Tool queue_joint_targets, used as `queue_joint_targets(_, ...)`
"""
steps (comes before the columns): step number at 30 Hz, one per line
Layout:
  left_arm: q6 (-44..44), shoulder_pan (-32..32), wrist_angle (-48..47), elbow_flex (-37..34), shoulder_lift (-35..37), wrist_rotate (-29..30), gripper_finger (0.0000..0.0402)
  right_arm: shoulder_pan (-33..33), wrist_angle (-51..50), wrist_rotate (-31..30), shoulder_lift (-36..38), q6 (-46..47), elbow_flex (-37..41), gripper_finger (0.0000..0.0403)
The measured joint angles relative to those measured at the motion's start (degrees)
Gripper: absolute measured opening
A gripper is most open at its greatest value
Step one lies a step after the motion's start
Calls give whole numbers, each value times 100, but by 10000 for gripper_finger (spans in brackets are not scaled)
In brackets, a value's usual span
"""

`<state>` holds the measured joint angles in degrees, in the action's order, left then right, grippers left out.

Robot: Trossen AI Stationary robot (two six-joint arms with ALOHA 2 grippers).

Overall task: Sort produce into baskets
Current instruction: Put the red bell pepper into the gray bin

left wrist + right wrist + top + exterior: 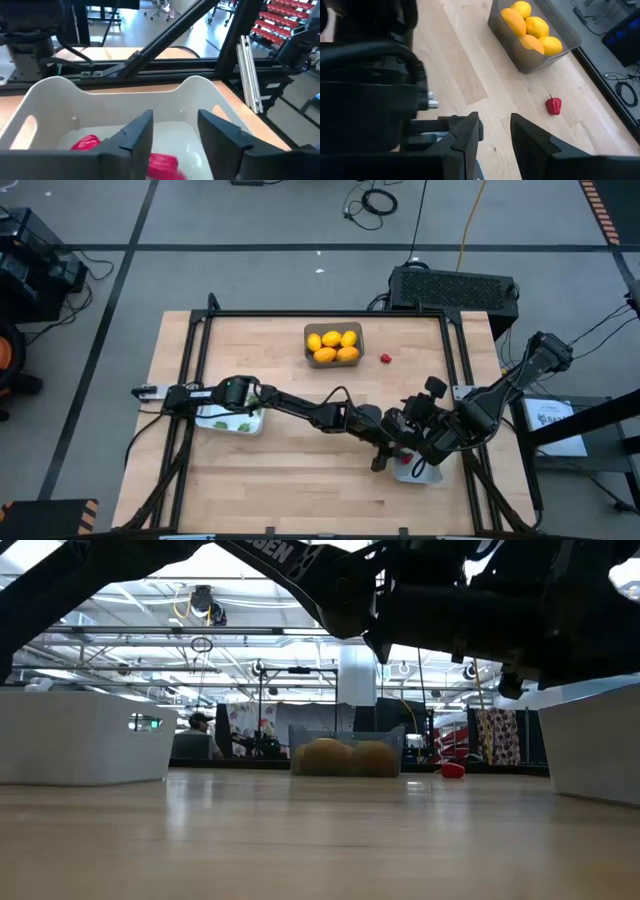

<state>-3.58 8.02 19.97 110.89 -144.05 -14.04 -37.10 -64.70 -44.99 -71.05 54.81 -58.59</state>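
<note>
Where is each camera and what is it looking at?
High view: above, facing down; table, both arms.
Low view: table height, facing the grey basket; arms overhead.
Left wrist view: over a white basket holding red pieces; left gripper open.
Right wrist view: right gripper.
Shared: loose red piece, high and right wrist views.

Left arm stretched far across to right side, left gripper (172,137) pointing nearly sideways, fingers (137,132) parted, nothing between them. Right arm folded in from right edge, right gripper (492,137) close beside left one, fingers (465,135) slightly parted, empty.
</note>
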Motion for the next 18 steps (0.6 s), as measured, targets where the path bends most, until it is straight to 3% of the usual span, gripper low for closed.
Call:
queue_joint_targets(8,-10,-130,-807,-4,368,-5,198,0,-45,6,0,109,0,105)
queue_joint_targets(18,292,-335,-4108,-4,1579,23,199,0,-110,9,-2,495,2,105)
